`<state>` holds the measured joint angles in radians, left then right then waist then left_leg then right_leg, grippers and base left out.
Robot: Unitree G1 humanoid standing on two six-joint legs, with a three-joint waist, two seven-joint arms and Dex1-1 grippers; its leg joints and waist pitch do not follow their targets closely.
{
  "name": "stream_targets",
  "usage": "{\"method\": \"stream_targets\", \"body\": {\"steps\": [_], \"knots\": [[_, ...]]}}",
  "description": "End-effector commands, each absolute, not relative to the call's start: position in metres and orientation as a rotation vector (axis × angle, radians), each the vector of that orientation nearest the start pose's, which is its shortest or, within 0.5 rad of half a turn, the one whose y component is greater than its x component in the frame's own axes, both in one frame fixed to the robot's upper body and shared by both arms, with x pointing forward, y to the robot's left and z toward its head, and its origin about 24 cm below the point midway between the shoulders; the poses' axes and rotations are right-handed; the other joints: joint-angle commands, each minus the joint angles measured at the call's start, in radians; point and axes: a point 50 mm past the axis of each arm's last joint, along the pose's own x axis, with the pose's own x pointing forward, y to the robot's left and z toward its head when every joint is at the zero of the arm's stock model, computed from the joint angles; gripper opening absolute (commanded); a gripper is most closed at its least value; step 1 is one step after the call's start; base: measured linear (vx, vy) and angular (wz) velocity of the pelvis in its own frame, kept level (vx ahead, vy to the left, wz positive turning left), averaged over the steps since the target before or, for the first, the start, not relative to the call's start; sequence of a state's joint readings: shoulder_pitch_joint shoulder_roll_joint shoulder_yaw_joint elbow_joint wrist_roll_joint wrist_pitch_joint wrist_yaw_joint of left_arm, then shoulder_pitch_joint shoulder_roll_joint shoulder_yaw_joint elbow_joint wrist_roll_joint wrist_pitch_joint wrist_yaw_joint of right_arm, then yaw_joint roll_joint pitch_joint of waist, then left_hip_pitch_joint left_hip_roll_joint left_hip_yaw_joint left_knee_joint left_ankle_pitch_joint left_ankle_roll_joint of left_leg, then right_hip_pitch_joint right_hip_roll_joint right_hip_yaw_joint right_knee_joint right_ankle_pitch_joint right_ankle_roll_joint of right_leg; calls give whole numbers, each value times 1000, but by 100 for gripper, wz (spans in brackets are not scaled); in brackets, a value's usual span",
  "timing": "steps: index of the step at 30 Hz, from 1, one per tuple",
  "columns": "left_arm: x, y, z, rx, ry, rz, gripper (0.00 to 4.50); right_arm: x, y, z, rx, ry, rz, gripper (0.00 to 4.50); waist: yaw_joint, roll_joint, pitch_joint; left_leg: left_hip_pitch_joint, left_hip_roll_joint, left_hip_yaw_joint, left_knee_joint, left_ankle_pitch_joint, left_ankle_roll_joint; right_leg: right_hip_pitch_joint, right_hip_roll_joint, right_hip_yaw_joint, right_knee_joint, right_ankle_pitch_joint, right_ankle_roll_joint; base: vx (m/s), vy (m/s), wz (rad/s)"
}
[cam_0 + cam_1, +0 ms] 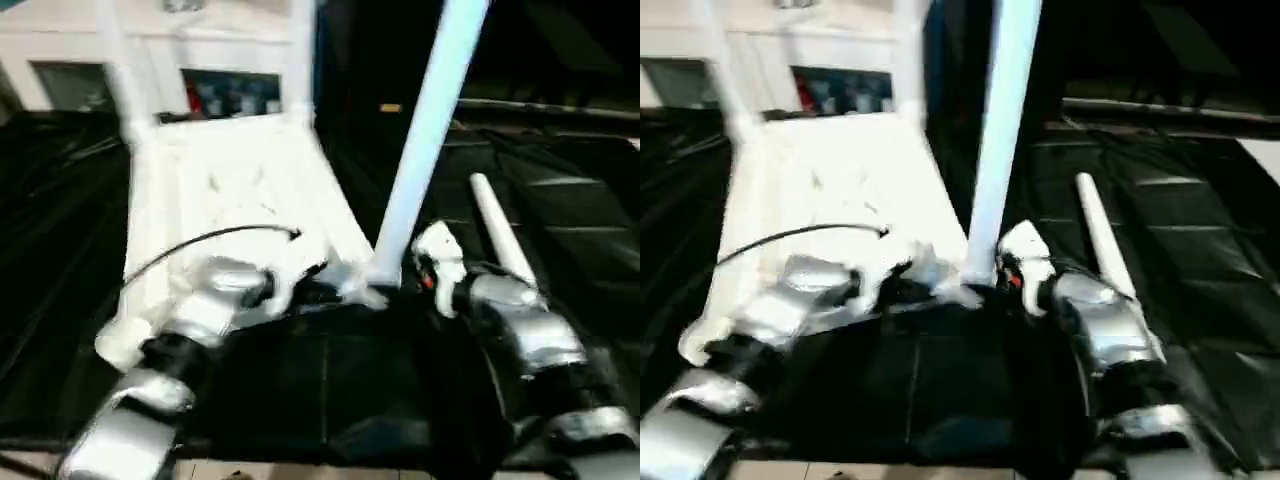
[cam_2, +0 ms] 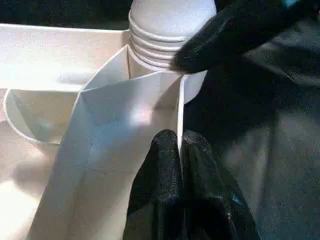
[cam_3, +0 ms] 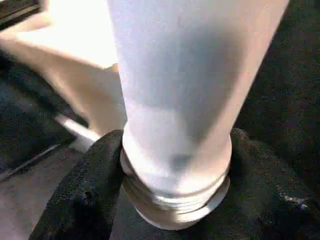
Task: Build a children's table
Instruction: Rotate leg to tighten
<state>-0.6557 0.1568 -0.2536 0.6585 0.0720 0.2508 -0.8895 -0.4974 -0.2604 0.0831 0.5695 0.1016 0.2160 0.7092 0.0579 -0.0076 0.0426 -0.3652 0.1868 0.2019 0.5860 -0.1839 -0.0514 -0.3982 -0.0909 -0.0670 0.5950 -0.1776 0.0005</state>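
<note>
The children's table lies upside down on the black-covered desk (image 1: 560, 230), its white tabletop (image 1: 240, 190) ribbed side up, reaching from near the desk's front edge towards the far one. Four legs can be counted: two stand in the tabletop's far corner sockets (image 1: 118, 70) (image 1: 300, 60), one leg (image 1: 425, 130) is upright and slightly tilted at the near corner on the robot's right, and one loose leg (image 1: 498, 230) lies on the cloth just beside the right forearm. The fourth corner has no leg in it yet.

The step in hand appears to be seating the third leg. The right pincer (image 3: 170, 170) clasps this leg at its threaded base, one finger each side, right at the corner socket. The left pincer (image 2: 180, 165) is closed, pinching the tabletop's thin rim wall beside that socket, apparently steadying it.

Next, the leg likely needs squaring upright and turning or pressing home before release; then the loose leg remains to fit.
</note>
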Motion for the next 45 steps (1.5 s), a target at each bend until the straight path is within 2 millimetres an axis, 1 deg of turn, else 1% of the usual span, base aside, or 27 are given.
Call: {"method": "stream_targets", "body": {"steps": [1,2,3,5,6,7,10,11,12,13,15,17,18,19,21,22,25,27,29,30,31,33,34,36,42,43,45], "knots": [[339,56,44,204,425,-948,0,329,-133,11,-12,448,512,272,-9,-7,-47,18,42,-28,-75,-316,-8,26,-61,42,-94,-435,-175,0,0,0],[340,53,43,200,429,-925,0,331,-130,10,7,446,460,272,-13,-9,-49,17,40,-29,-76,-317,-13,27,-62,41,-96,-451,-168,0,0,0],[340,50,43,201,433,-918,0,332,-128,10,16,445,433,272,-15,-10,-51,14,39,-32,-77,-310,-15,31,-63,39,-98,-459,-156,0,0,0],[340,43,42,216,438,-899,0,334,-120,10,29,439,395,272,-16,-6,-50,16,41,-30,-76,-315,-3,26,-62,41,-101,-438,-156,0,0,0],[340,39,42,240,438,-899,0,336,-114,12,11,427,396,272,-19,-9,-51,11,40,-31,-76,-309,5,30,-61,41,-99,-423,-157,0,0,0],[339,37,42,256,437,-899,0,337,-111,13,-4,418,401,272,-19,-9,-51,9,39,-30,-77,-303,11,30,-61,40,-99,-417,-155,0,0,0],[337,32,40,286,435,-923,0,336,-102,15,-43,392,465,272,-20,-9,-51,8,40,-29,-77,-303,21,31,-60,40,-98,-396,-160,0,0,0],[336,32,39,284,434,-926,0,337,-102,16,-41,385,472,307,-20,-8,-51,8,41,-30,-77,-304,21,31,-60,40,-97,-394,-161,0,0,0],[336,32,39,287,427,-935,0,336,-101,18,-9,374,493,328,-20,-10,-51,8,41,-29,-78,-305,24,31,-60,40,-97,-391,-163,0,0,0],[336,33,39,294,421,-946,0,337,-102,20,-5,360,498,342,-20,-10,-51,8,41,-29,-77,-308,27,31,-61,41,-97,-393,-164,0,0,0],[336,37,40,309,411,-968,0,338,-105,25,-5,330,547,348,-18,-12,-51,5,41,-30,-77,-303,35,33,-62,41,-96,-389,-165,0,0,0],[334,47,40,315,409,-1018,0,340,-118,34,-31,298,590,378,-17,-15,-52,6,42,-27,-76,-292,41,33,-63,42,-95,-376,-170,0,0,0],[333,50,40,317,405,-1039,0,339,-121,37,-38,291,615,390,-14,-14,-51,5,43,-28,-76,-284,49,35,-64,42,-94,-366,-176,0,0,0],[332,56,40,319,410,-1059,0,338,-127,41,-53,285,672,390,-13,-15,-52,2,44,-26,-75,-272,56,37,-62,42,-91,-346,-179,0,0,0],[331,63,41,325,409,-1077,0,334,-133,44,-76,290,747,393,-12,-15,-53,2,44,-26,-74,-258,63,39,-62,42,-88,-322,-186,0,0,0],[330,67,42,326,400,-1109,0,331,-138,46,-105,298,805,393,-8,-15,-54,3,45,-25,-73,-237,72,40,-62,42,-85,-298,-195,0,0,0],[324,78,46,345,369,-1227,0,321,-152,50,-194,323,937,393,-3,-15,-54,3,47,-23,-72,-226,77,40,-63,43,-82,-293,-202,0,0,0],[319,83,48,341,370,-1288,0,318,-156,52,-205,333,979,393,0,-15,-54,3,49,-24,-72,-222,77,40,-63,43,-79,-280,-208,0,0,0],[315,86,50,336,369,-1343,0,316,-157,53,-212,338,1011,393,2,-14,-54,6,52,-23,-73,-223,74,37,-63,44,-76,-266,-221,0,0,0],[313,87,51,330,375,-1359,0,315,-156,54,-217,342,1028,393,5,-10,-54,12,53,-20,-73,-223,69,32,-60,45,-76,-258,-228,0,0,0],[312,88,51,326,379,-1368,0,314,-156,54,-220,347,1040,393,8,-12,-54,13,55,-19,-73,-222,64,32,-59,46,-73,-241,-236,0,0,0],[311,90,51,322,384,-1373,0,313,-155,53,-235,349,1058,393,10,-11,-54,12,56,-20,-74,-216,62,34,-61,46,-70,-227,-241,0,0,0],[311,91,51,323,385,-1375,0,312,-153,53,-236,351,1072,393,11,-15,-54,9,53,-19,-73,-207,60,36,-60,46,-67,-208,-242,0,0,0],[311,91,51,325,386,-1373,0,312,-152,53,-241,350,1078,393,13,-14,-55,9,52,-19,-72,-205,57,37,-62,47,-66,-207,-240,0,0,0],[311,93,50,337,382,-1360,0,311,-147,52,-266,348,1104,393,14,-18,-54,8,51,-20,-72,-206,54,38,-64,47,-70,-247,-223,0,0,0],[314,92,50,357,366,-1327,0,312,-149,53,-279,333,1090,393,13,-24,-54,7,51,-19,-71,-204,55,38,-63,47,-70,-245,-221,0,0,0],[316,92,50,372,352,-1299,0,312,-150,53,-284,326,1080,393,14,-21,-54,8,51,-20,-71,-205,54,37,-64,47,-70,-249,-219,0,0,0]]}}
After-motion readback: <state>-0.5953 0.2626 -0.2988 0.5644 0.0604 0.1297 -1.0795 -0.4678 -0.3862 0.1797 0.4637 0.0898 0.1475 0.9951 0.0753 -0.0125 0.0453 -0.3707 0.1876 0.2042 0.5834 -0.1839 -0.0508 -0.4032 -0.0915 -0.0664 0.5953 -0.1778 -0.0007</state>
